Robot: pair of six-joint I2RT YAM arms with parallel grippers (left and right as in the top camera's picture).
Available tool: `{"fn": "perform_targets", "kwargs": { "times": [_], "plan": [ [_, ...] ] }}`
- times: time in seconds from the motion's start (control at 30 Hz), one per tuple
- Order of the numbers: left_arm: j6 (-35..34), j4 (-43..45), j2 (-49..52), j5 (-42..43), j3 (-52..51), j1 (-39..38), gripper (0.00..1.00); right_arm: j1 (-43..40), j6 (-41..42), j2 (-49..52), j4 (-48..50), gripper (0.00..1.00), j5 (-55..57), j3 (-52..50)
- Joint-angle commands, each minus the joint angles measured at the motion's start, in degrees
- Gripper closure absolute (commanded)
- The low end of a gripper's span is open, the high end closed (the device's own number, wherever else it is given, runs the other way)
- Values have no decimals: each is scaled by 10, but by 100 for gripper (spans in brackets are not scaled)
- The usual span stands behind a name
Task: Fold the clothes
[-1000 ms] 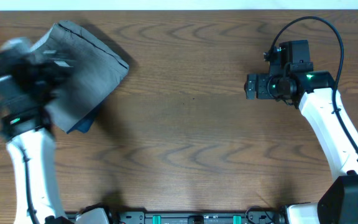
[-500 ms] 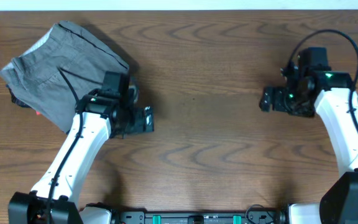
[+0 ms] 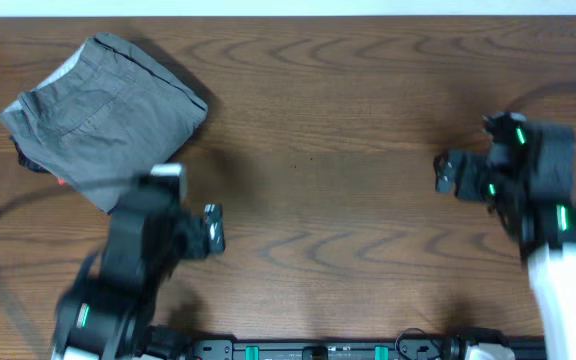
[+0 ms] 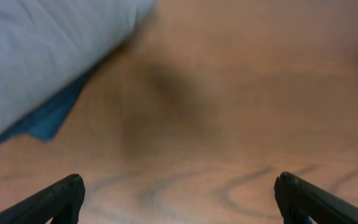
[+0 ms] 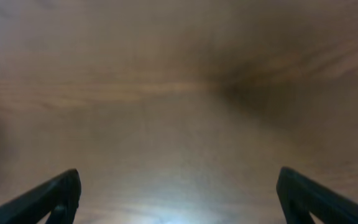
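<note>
Pincers first, from overhead: the left gripper (image 3: 213,228) is showing as a blurred dark shape over bare wood near the front left of the table (image 3: 318,120). The right gripper (image 3: 446,170) is hovering over bare wood on the right side. From up here I am not managing to tell how far either one is parted. The shorts (image 3: 103,115) are lying in the far left corner as a compact, roughly four-sided folded bundle of grey-khaki woven cotton, with stitched seams crossing the top face and a darker edge running along the far side. A dark garment (image 3: 24,156) is peeking out from under the bundle's left edge, with a small red-orange speck (image 3: 60,181) showing close by. The table is presenting a smooth brown surface with looping wood grain. Through the left wrist camera I am seeing the left gripper spread wide, its black tapered fingertips (image 4: 67,194) sitting at the lower corners with nothing but wood between them. The shorts are filling the upper left as a soft, pale grey mass, and the dark garment is poking out beneath them as a blue corner. Through the right wrist camera the right gripper is likewise gaping wide and carrying nothing, with only blurred, glossy wood grain lying below it.
</note>
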Motion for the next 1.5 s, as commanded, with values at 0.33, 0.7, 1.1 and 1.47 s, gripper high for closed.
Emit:
{"fn": "perform_targets", "kwargs": {
  "times": [0.33,0.7,1.1,1.47],
  "plan": [
    [-24,7,-212,-33,-48,-9,2,13,11,-399,-87,1,7,-184],
    [-24,6,-211,-33,-48,-9,2,13,11,-407,-219,1,10,-185],
    [-24,6,-211,-33,-48,-9,2,14,-16,-434,-160,1,9,-198],
    [-24,6,-211,-33,-48,-9,2,35,-54,-550,250,1,-18,-415]
  ]
}}
